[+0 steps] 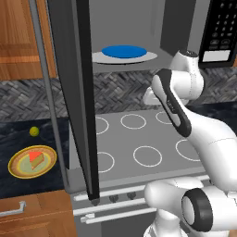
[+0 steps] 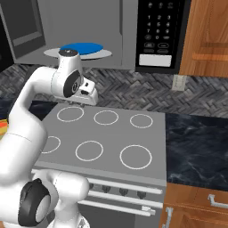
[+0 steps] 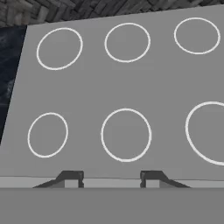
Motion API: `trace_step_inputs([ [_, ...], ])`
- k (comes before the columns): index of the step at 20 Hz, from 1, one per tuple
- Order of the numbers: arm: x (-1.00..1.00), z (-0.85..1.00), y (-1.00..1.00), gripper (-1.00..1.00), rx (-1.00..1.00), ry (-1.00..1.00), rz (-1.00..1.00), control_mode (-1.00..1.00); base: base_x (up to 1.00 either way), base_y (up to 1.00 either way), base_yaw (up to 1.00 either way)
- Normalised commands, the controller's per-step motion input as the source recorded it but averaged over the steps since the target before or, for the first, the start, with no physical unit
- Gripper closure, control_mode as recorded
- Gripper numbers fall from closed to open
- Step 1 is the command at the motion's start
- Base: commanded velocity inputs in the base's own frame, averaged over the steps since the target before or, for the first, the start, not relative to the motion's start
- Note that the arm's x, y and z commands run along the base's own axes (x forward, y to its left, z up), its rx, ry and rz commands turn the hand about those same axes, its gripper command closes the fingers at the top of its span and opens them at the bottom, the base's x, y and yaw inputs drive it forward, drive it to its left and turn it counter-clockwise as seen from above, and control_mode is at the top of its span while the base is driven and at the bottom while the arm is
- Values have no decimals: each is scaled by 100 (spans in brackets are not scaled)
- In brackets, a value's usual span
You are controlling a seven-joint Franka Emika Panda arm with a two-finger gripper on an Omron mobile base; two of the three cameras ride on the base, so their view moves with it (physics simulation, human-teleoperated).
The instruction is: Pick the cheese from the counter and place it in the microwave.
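The cheese (image 1: 36, 159), a small wedge with a red-orange top, lies on a yellow plate (image 1: 17, 169) on the dark counter (image 1: 16, 134) at the far left. The microwave (image 1: 139, 28) hangs above the stovetop with its dark door (image 1: 76, 92) swung wide open; a white turntable with a blue disc (image 1: 124, 52) shows inside. My gripper (image 3: 111, 178) hovers over the grey stovetop (image 3: 131, 83), well to the right of the cheese. It is open, and nothing sits between the fingertips (image 3: 72, 177). In the right base view the gripper (image 2: 85, 100) points down below the microwave.
A tiny yellow-green ball (image 1: 34, 131) lies on the counter behind the plate. The open door stands between the arm and the plate. The black keypad panel (image 2: 160, 31) is on the microwave's right side. More dark counter (image 2: 196, 147) runs right of the stove.
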Motion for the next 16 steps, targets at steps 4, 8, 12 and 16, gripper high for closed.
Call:
trace_step_inputs([
  [4,-23,0,0,-100,0,0,3,-100,0,0,0],
  [8,-79,-12,31,-100,0,-12,23,-100,0,0,0],
  [12,-68,-23,89,-100,0,-18,55,-100,0,0,0],
  [16,-27,-19,98,-100,3,-14,67,-100,0,0,0],
])
